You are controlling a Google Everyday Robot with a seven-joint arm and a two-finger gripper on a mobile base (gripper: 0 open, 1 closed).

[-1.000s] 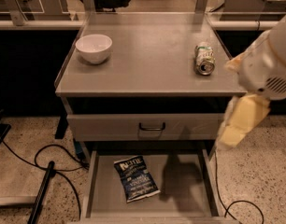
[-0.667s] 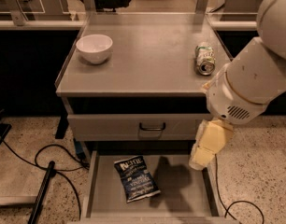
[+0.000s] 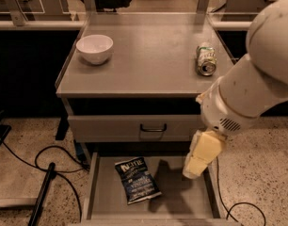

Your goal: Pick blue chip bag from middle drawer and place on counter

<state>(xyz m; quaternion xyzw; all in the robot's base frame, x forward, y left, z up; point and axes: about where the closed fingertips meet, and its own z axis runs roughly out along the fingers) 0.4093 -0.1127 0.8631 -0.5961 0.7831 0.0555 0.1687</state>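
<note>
The white robot arm is one of the biggest things in view; it fills the right side of the frame and reaches down from the upper right corner toward the lower middle. Behind it stands the grey desk, whose flat top takes the upper centre of the frame. Under the top there is a closed drawer front with a black handle. Lower, at the bottom centre, the middle drawer is pulled out, and its plain grey floor is visible.

The cream-coloured gripper hangs at the end of the arm, over the right part of the open drawer and near its right wall. It points down and a little to the left. If it is wide or narrow, I cannot tell from this view; it holds nothing that I can see.

The blue chip bag lies flat on the floor of the drawer, in the left half, with the white lettering up and its top end turned toward the desk. It is to the left of the gripper and a little lower in the frame, clearly apart from it, with bare drawer floor and the shadow of the arm between them.

On the desk top, a white bowl stands at the upper left, and a green-and-silver drink can lies on its side near the right edge. Black cables run over the speckled floor at the lower left.
</note>
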